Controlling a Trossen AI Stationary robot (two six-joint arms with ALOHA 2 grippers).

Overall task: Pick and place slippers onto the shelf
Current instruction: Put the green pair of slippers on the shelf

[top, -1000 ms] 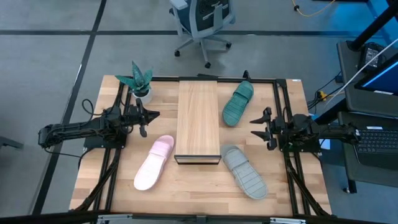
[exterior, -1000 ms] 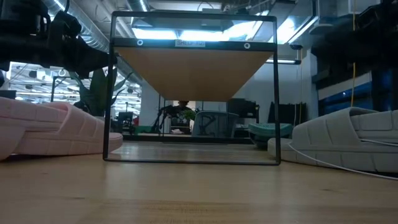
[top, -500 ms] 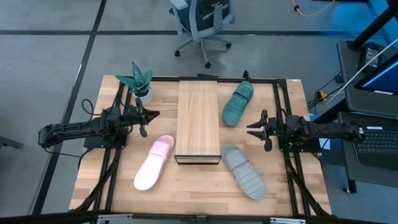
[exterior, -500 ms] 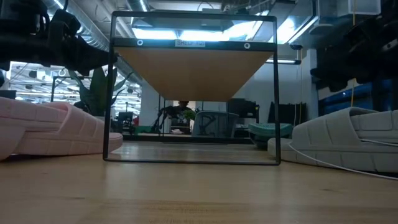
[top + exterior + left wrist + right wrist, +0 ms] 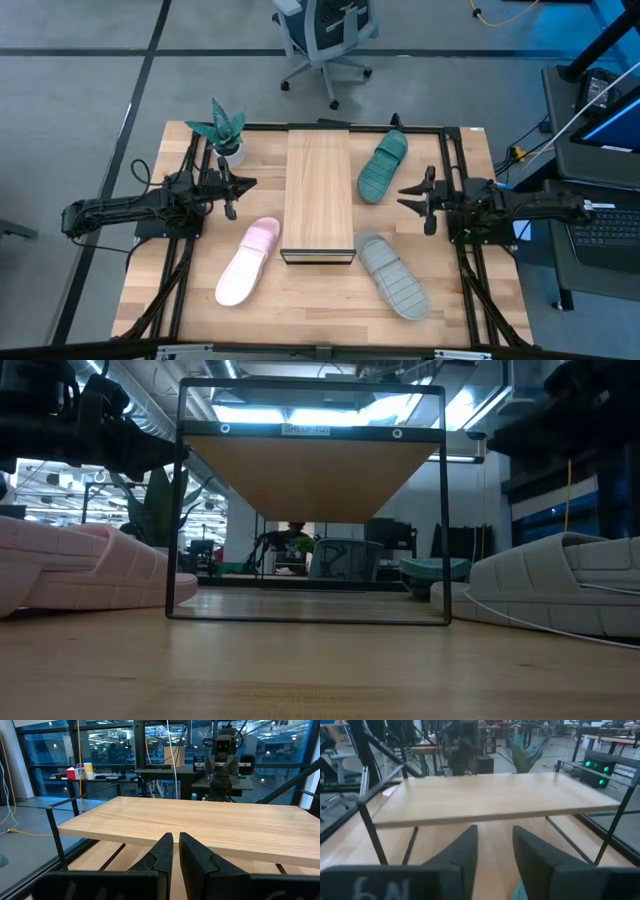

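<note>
Meanwhile the right gripper (image 5: 413, 198), fingers apart and empty, had crept toward the teal slipper (image 5: 382, 166) beside the shelf (image 5: 319, 190); all 3 slippers stayed on the table. Left gripper (image 5: 236, 194) waited, fingers nearly closed.

Light-wood shelf (image 5: 318, 190) on dark thin legs at mid-counter, top bare, teal slipper (image 5: 382, 166) just right of its far half, grey slipper (image 5: 393, 276) off its near right corner, pink slipper (image 5: 248, 261) near left, all sole-down
</note>
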